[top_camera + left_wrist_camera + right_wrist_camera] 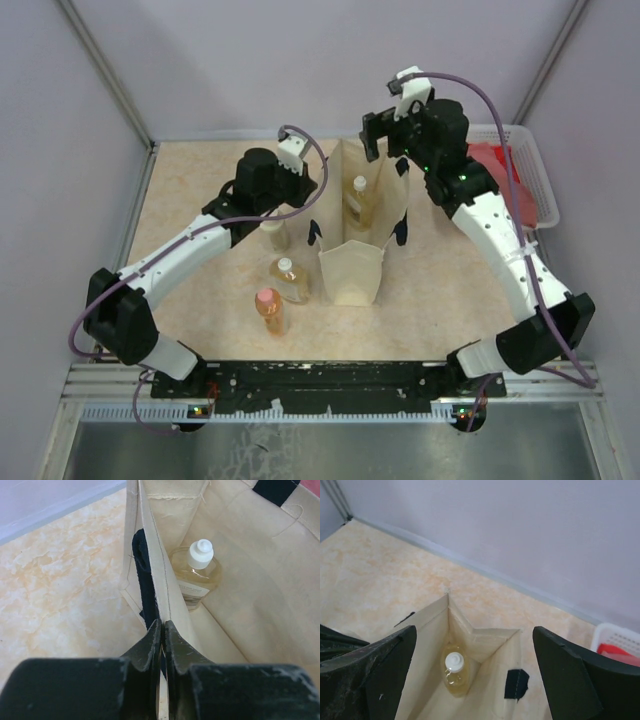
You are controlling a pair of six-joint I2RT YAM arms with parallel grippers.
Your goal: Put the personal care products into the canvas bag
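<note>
One amber bottle (197, 572) stands upright inside the canvas bag (352, 270), mid-table (190, 190) toward the far edge. The cream bottle (272, 233), second amber bottle (290, 280) and orange bottle (269, 311) wait just left of it. The left gripper (162, 630) is clenched on the bag's left wall, and the right gripper (474, 632) hangs spread and empty over its mouth. A tug from that pinch could tip the soft bag, and letting go could let the mouth sag shut.
</note>
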